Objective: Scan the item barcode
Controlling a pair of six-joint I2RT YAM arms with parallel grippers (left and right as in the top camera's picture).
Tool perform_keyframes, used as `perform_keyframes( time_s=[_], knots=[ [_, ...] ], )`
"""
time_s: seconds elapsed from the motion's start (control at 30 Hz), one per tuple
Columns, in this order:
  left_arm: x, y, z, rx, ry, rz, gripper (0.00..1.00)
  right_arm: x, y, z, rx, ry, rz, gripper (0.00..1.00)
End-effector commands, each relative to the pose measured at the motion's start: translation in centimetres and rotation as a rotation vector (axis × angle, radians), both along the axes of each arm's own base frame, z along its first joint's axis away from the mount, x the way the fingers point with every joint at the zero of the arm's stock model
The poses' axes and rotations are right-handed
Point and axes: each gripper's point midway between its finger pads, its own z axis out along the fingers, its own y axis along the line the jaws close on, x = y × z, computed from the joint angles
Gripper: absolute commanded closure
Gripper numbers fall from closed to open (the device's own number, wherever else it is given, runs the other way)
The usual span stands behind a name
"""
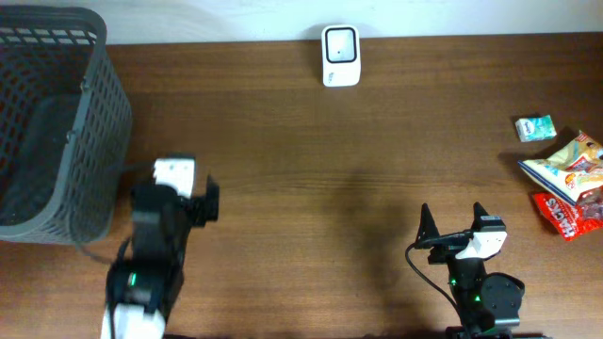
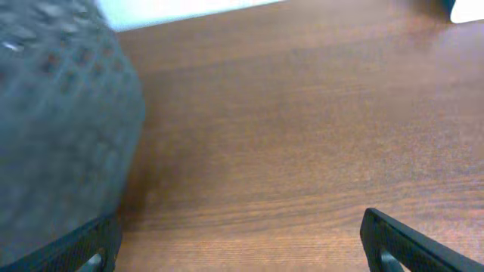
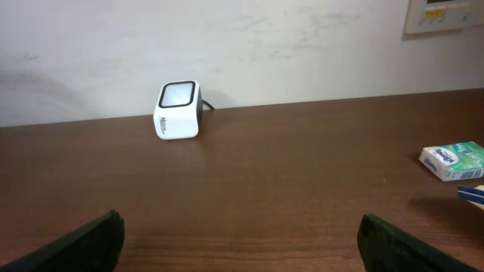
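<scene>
White scanner [image 1: 340, 56], dark mesh basket [image 1: 57, 132]

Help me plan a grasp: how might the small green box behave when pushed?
The small green box looks flat-sided, so probably stiff, unlikely to roll. Being small, it is likely light and may slide on the table.

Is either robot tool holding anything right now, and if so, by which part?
Nothing is held. The left tool and right tool are both open and empty; the snacks lie untouched on the table.
</scene>
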Motion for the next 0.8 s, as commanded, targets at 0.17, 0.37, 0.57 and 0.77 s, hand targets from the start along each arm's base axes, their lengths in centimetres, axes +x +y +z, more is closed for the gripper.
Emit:
perform_keyframes(
  time_s=[0.17, 0.37, 0.57, 0.77],
  knots=[
    [-4.7, 0.7, 1.4, 0.005, -0.218, -0.016, 0.01, 0.0, -0.1, -0.2, 0.001, -0.001, -0.001, 0.02],
    [-6.6, 1.0, 1.1, -0.037, -0.353, -0.042, 0.01, 0.0, -0.1, -0.2, 0.001, -0.001, -0.001, 0.02],
    [-6.7, 1.3, 0.9, -0.041, -0.444, -0.047, 0.01, 0.0, -0.1, -0.2, 0.001, 0.000, -0.001, 0.02],
    [-6.3, 1.3, 0.0, -0.045, -0.504, -0.046, 0.01, 0.0, -0.1, -0.2, 0.001, -0.001, -0.001, 0.02]
  ],
)
